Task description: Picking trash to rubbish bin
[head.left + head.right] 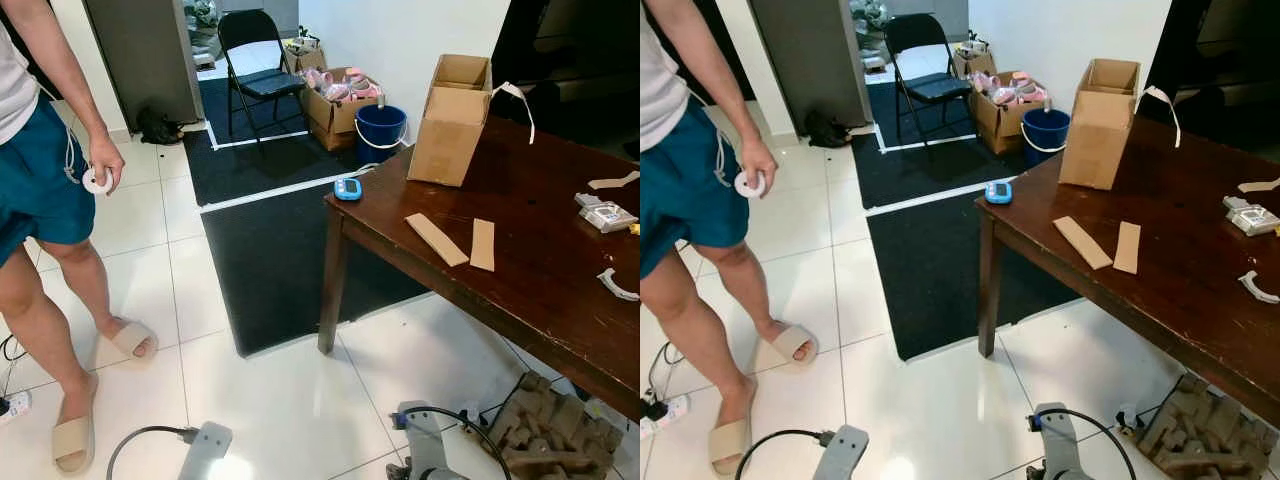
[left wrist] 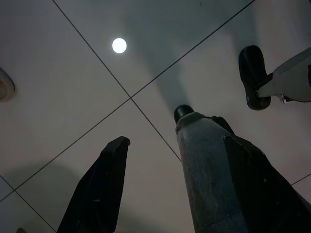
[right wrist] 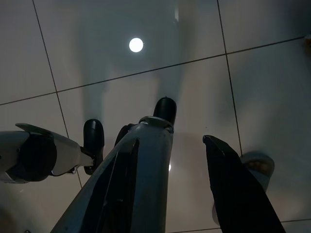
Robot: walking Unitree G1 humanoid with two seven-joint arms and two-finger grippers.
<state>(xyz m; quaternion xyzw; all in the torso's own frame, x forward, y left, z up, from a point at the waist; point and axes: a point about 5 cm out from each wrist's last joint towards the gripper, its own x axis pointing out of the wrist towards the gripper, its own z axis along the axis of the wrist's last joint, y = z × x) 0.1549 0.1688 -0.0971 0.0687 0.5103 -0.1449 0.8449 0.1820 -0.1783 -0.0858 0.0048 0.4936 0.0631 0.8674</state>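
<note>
Both my claws, left gripper [image 2: 170,189] and right gripper [image 3: 177,182], hang open, empty; table [image 1: 540,270] cut off right, open floor [image 1: 270,390] ahead.

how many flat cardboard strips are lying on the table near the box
2: a longer cardboard strip and a shorter cardboard strip beside it, both flat on the table in front of the cardboard box.

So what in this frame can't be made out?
- Cardboard box contents: hidden by its walls in the eye views.
- Round white thing: too small, half covered by the person's hand.
- Blue bucket contents: hidden below the rim.
- Brown pile: cut by the frame edge.
</note>
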